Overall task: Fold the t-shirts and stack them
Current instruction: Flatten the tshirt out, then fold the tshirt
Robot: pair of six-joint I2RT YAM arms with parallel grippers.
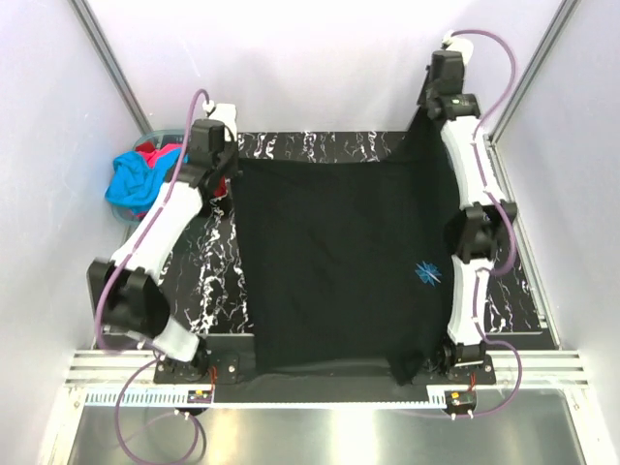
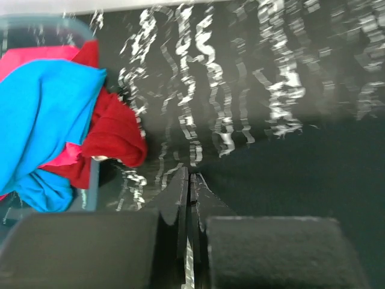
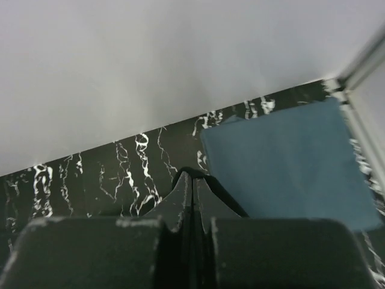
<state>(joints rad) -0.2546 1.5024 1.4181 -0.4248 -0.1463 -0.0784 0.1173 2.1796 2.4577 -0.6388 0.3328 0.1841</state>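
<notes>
Both grippers are pinched shut, apparently on the far corners of the black t-shirt (image 1: 329, 262). The left gripper (image 2: 190, 178) sits low at the corner nearest the tub (image 2: 60, 23). The right gripper (image 3: 192, 178) is raised at the far right, so that side of the cloth climbs off the marbled table (image 1: 208, 271). The rest lies spread between the arms with the starburst print (image 1: 426, 274) up. The uneven height is the main hazard: a pull from one side alone would likely skew the fold or tug a thin pinch free. The near hem bunches by the right arm's base (image 1: 465, 356) and may snag there. A folded slate blue-grey t-shirt (image 3: 289, 162) lies below the right gripper, where a sweeping edge could ruffle it. The cyan t-shirt (image 2: 42, 114) and red t-shirt (image 2: 114, 132) lie heaped in the tub.
</notes>
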